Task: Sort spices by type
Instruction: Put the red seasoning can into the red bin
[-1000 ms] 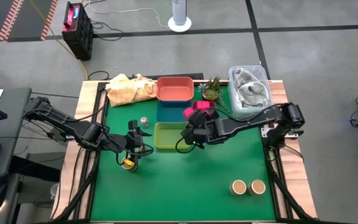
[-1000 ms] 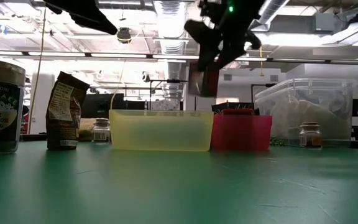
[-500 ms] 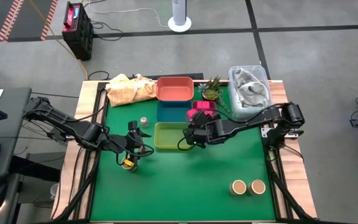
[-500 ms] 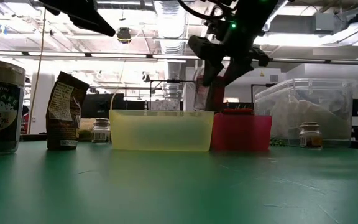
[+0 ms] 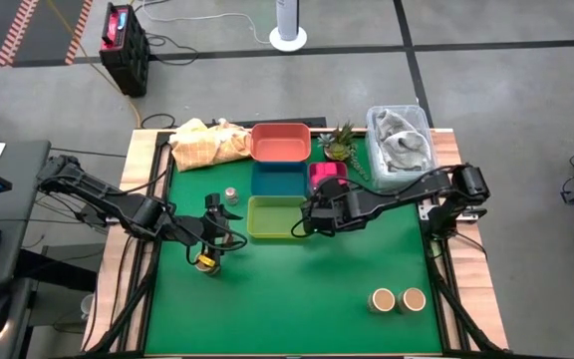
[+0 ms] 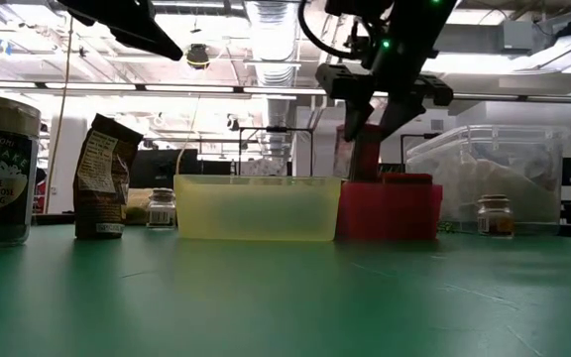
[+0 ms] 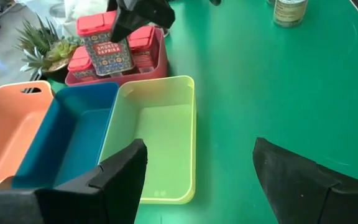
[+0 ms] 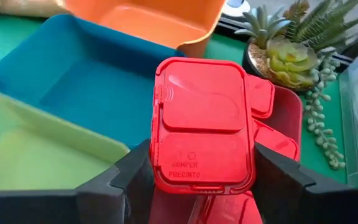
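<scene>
Red-lidded spice tin (image 8: 202, 126) clamped in right gripper (image 5: 312, 212) fingers (image 8: 131, 180), held upright above pink tray (image 5: 328, 172) | pink tray at 2 o'clock of yellow-green tray (image 5: 270, 217) on table (image 5: 307, 289) | left gripper (image 5: 213, 231) at 9 o'clock of yellow-green tray, fingers (image 7: 117, 171) spread, holding nothing, over small jar (image 5: 205, 262)

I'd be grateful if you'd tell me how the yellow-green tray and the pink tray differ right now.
The yellow-green tray is empty; the pink tray holds red-lidded tins. The yellow-green tray is larger. The right claw holds a paprika tin over the pink tray, not the yellow-green one. Both are open and rectangular.
</scene>
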You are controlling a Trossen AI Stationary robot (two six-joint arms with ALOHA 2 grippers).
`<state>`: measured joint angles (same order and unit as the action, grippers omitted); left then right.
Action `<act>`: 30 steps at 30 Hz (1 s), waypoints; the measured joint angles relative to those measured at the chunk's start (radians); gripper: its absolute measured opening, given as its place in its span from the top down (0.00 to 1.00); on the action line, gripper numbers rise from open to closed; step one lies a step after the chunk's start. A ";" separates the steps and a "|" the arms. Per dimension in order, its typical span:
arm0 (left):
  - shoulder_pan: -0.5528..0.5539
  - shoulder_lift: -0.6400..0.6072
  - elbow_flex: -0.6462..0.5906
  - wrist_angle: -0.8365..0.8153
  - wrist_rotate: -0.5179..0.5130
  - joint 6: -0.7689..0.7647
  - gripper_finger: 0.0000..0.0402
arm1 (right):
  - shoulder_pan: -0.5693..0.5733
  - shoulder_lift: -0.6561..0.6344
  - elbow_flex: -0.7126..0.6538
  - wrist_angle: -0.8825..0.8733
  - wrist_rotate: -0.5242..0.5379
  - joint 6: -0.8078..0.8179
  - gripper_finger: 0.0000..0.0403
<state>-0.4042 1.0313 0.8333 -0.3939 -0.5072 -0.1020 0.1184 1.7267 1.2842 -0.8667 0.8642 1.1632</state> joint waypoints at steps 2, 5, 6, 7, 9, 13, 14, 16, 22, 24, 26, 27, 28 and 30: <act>0.000 0.000 0.000 0.000 0.000 -0.005 0.31 | -0.006 0.000 0.000 -0.013 -0.001 0.029 0.41; 0.000 0.000 0.000 0.000 0.000 -0.013 0.31 | -0.012 0.000 0.000 -0.046 -0.002 0.077 0.40; 0.000 0.000 0.000 0.000 0.000 -0.013 0.31 | -0.013 0.000 0.000 -0.055 -0.001 0.094 0.40; 0.000 0.000 0.000 0.000 0.000 -0.014 0.31 | -0.016 0.000 0.000 -0.063 -0.002 0.105 0.40; 0.000 0.000 0.000 0.000 0.000 -0.013 0.31 | -0.016 0.000 0.000 -0.072 -0.003 0.120 0.40; 0.000 0.000 0.000 0.000 0.000 -0.012 0.31 | -0.023 0.000 0.000 -0.076 -0.003 0.120 0.40; 0.000 0.000 0.000 -0.001 0.000 -0.012 0.31 | -0.024 0.000 0.000 -0.076 -0.003 0.119 0.40; 0.000 0.000 0.000 0.000 0.000 -0.012 0.31 | -0.030 0.002 0.000 -0.075 -0.004 0.109 0.40; 0.000 0.000 0.000 0.000 0.000 -0.013 0.31 | -0.059 0.044 0.001 -0.054 -0.053 0.019 0.40; 0.000 0.000 0.000 -0.001 0.000 -0.014 0.31 | -0.065 0.066 0.000 -0.049 -0.066 0.009 0.40; 0.000 0.000 0.001 -0.002 0.000 -0.015 0.31 | -0.070 0.081 0.000 -0.047 -0.070 0.009 0.40; 0.000 0.000 0.001 -0.006 0.000 -0.015 0.31 | -0.073 0.091 0.000 -0.042 -0.074 0.008 0.40; 0.000 0.000 0.001 -0.007 0.000 -0.015 0.31 | -0.074 0.098 0.000 -0.033 -0.074 0.006 0.40; 0.000 0.000 0.001 -0.012 0.000 -0.017 0.31 | -0.074 0.110 0.000 -0.019 -0.074 0.005 0.39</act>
<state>-0.4043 1.0309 0.8344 -0.4062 -0.5072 -0.1194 0.0448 1.8367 1.2846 -0.8859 0.7898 1.1681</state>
